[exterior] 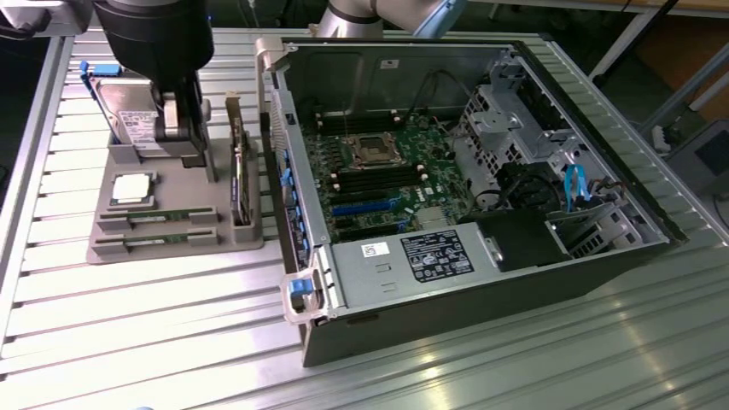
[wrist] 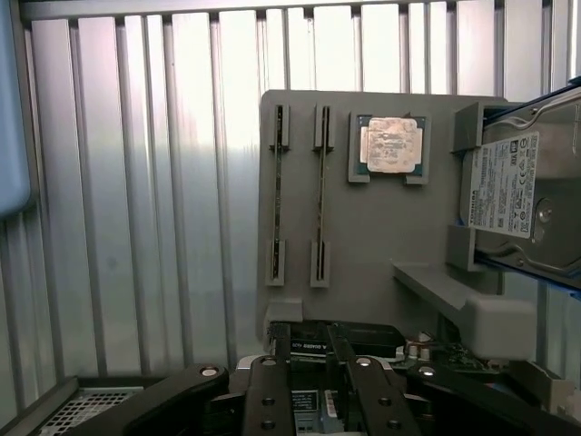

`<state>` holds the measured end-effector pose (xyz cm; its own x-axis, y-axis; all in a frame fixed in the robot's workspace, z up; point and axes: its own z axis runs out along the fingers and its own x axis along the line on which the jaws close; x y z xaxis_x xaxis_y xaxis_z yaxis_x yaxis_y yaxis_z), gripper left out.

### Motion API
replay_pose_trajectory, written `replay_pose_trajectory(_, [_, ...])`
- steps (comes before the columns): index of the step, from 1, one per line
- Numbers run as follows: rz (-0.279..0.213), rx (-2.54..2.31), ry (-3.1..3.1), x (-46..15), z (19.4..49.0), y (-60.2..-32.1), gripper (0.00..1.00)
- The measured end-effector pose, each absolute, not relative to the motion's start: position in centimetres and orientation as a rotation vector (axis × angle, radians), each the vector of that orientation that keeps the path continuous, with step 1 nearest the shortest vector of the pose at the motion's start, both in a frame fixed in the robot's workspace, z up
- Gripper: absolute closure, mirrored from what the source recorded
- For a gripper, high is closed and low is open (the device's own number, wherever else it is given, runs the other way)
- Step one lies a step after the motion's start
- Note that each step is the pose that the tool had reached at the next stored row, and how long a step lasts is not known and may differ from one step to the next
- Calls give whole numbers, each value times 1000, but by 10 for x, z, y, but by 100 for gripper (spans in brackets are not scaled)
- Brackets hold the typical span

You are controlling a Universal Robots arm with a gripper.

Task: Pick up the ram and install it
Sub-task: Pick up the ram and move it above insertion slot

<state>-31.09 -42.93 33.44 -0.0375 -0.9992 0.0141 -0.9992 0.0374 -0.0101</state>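
Table (exterior: 148, 325): ribbed aluminium slats, running across the exterior view.
Light: bright, overhead; strong glare on the slats at the exterior view's left and near edge.
Frame (exterior: 630, 34): grey metal legs beyond the table, upper right.
Floor (exterior: 684, 51): brown, behind the frame.

No wording can be read for certain. The hard drive (wrist: 513, 186), standing in the grey tray (wrist: 363, 236) at the exterior view's left, carries a white label with barcodes and print too fine to make out. The processor (wrist: 392, 143) bears faint engraved lines. In the computer case (exterior: 479, 316), the power supply (exterior: 439, 254) has a dark label of tiny print, with a small white sticker (exterior: 376, 250) just beside it.
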Motion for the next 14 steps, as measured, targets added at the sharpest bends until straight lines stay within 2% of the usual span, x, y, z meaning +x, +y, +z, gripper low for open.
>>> replay_pose_trajectory(14, [27, 2179, -2258, -313, 322, -432, 71])
